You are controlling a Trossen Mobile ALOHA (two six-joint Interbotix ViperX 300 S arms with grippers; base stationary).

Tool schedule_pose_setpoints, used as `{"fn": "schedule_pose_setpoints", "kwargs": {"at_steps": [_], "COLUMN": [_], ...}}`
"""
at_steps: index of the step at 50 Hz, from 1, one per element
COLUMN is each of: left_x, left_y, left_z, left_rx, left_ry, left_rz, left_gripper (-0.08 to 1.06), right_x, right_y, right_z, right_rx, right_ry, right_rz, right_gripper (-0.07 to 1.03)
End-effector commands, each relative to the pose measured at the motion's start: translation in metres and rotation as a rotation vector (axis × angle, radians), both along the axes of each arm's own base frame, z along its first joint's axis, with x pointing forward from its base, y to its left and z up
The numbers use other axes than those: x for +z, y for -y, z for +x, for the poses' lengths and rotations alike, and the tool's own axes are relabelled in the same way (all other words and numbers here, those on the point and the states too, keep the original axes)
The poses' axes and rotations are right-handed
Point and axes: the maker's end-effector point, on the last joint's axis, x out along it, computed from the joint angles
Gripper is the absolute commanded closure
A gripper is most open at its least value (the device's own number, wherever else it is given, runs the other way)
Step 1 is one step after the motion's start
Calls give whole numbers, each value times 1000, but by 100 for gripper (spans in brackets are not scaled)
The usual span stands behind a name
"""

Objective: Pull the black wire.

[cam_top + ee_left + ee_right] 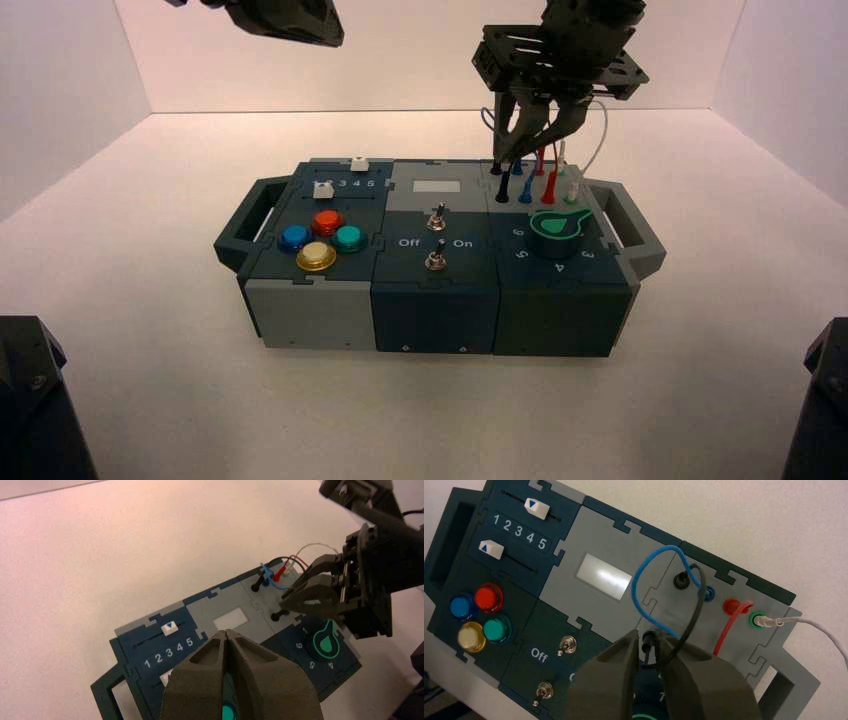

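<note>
Three other wires, blue wire (636, 585), red wire (727, 625) and white wire (819, 625), nr black wire (697, 612), far R of box (436, 315). R gripper (649, 636) open just over its nearer plug, partly hiding it. L gripper (226, 631) shut, cut off up top in high view.

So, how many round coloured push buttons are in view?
4, clustered on the box's left part: red button behind, blue button left, green button right, yellow button in front.

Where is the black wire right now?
In the right wrist view, the black wire arches between two black sockets, beside the blue wire, its near plug between the right gripper's fingers.
</note>
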Motion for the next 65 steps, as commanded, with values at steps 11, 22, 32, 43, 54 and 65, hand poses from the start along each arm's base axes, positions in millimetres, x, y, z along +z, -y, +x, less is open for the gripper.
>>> {"fn": "schedule_pose_setpoints", "kwargs": {"at_steps": [11, 22, 32, 43, 54, 65], "left_x": [22, 22, 23, 25, 28, 28], "left_y": [7, 8, 8, 9, 11, 11], "left_z": [8, 9, 9, 11, 13, 13], "left_rx": [2, 0, -2, -5, -5, -6], "left_ry": [45, 46, 50, 57, 61, 63], "left_rz": [-43, -41, -39, -38, -42, -42], "left_gripper": [101, 101, 101, 101, 101, 101], "right_x": [-3, -18, -21, -21, -13, 0], "right_y": [-5, -6, -7, -7, -7, -8], "right_z": [11, 13, 15, 14, 13, 14], "right_rx": [2, 4, 5, 8, 10, 12], "right_ry": [2, -30, -37, -40, -41, -22], "right_rz": [-9, -33, -39, -42, -37, -21], "right_gripper": [75, 75, 79, 98, 98, 98]}}
